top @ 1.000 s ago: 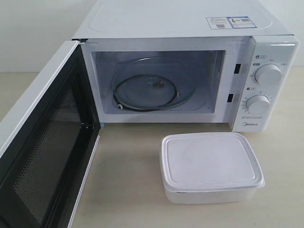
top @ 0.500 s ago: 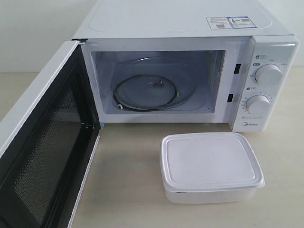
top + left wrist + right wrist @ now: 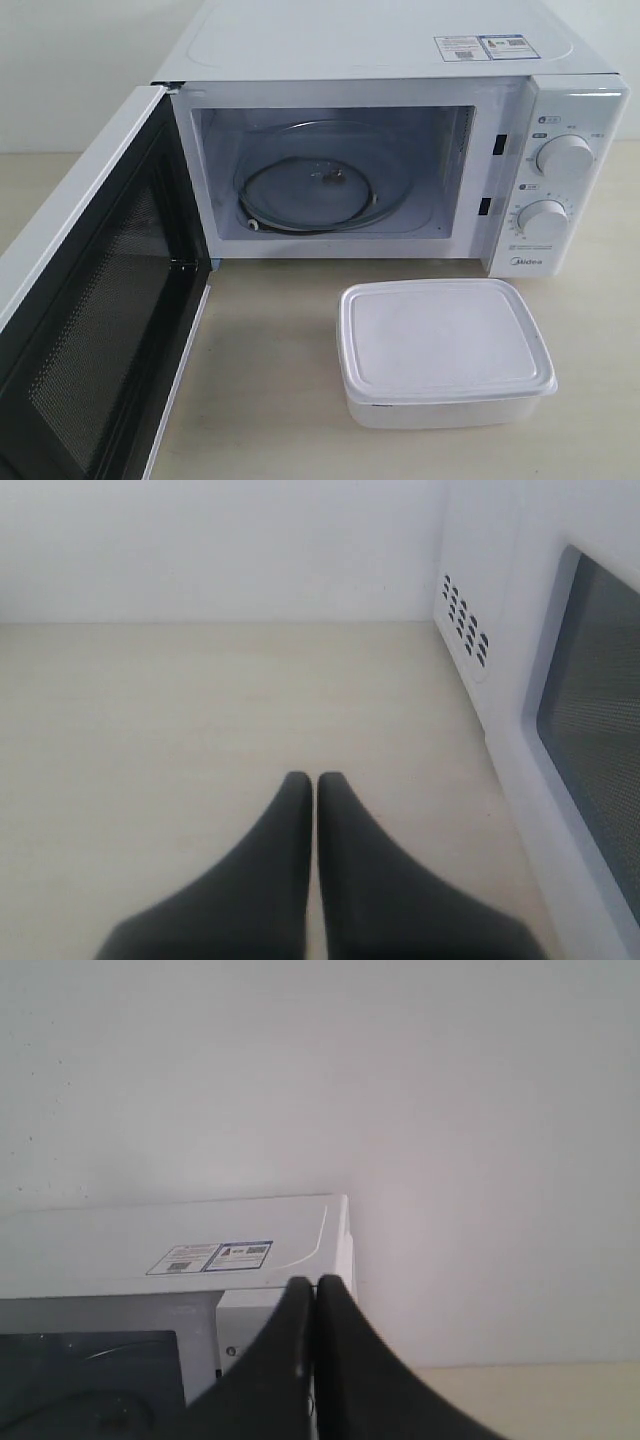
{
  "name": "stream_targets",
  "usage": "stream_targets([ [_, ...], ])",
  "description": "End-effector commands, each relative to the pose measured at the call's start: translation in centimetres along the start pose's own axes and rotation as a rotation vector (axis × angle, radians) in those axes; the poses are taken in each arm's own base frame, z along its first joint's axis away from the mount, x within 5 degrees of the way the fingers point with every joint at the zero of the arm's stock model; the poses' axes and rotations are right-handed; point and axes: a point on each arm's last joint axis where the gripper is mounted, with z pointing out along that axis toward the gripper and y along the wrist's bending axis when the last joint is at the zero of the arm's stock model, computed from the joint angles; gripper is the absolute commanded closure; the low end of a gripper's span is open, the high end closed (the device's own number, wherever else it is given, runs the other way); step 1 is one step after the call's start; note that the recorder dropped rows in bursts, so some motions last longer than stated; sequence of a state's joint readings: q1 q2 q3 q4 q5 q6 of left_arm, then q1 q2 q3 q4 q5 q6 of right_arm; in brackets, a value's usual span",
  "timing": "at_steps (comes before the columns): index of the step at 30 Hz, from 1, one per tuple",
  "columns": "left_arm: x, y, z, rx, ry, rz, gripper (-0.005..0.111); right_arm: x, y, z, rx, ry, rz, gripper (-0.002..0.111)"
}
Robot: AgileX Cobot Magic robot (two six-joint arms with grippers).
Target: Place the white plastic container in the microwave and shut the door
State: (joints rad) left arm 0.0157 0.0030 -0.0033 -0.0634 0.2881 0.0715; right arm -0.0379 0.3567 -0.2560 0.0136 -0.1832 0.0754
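Two grippers, the left gripper (image 3: 316,782) and the right gripper (image 3: 316,1288), had their black fingers pressed together on nothing. The shallow rectangular white plastic container (image 3: 445,350) sat lid-on upon the pale table (image 3: 270,350), just in front of the control-panel end of the white boxy microwave (image 3: 380,50). Its long axis ran parallel to the oven's front. The white-framed, mesh-lined door (image 3: 100,300) stood open on the far side from it. The left wrist camera apparently faced that door's outer side, so the right arm was judged nearer, though its own camera did not show the container.
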Motion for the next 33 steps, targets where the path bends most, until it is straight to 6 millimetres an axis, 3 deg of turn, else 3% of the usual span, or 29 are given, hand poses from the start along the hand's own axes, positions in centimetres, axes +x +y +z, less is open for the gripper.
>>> stream_targets([
  [1,0.1,0.0,0.0,-0.002,0.001,0.002,0.102,-0.6,0.0,0.1,-0.001,-0.049,-0.033,0.109],
  [7,0.1,0.0,0.0,-0.002,0.001,0.002,0.102,-1.0,0.1,0.5,-0.002,-0.070,-0.035,0.109],
  [12,0.1,0.0,0.0,-0.002,0.001,0.002,0.102,-1.7,0.3,2.8,-0.011,-0.009,-0.087,0.109],
  [16,0.1,0.0,0.0,-0.002,0.001,0.002,0.102,-0.8,0.3,4.8,-0.024,0.046,-0.123,0.109],
  [26,0.1,0.0,0.0,-0.002,0.001,0.002,0.102,5.4,-0.1,9.1,-0.024,0.342,-0.098,0.109],
  [30,0.1,0.0,0.0,-0.002,0.001,0.002,0.102,8.8,0.8,7.1,-0.169,0.218,-0.135,0.109],
  [33,0.1,0.0,0.0,-0.002,0.001,0.002,0.102,10.9,0.8,5.2,-0.190,0.262,-0.145,0.109],
])
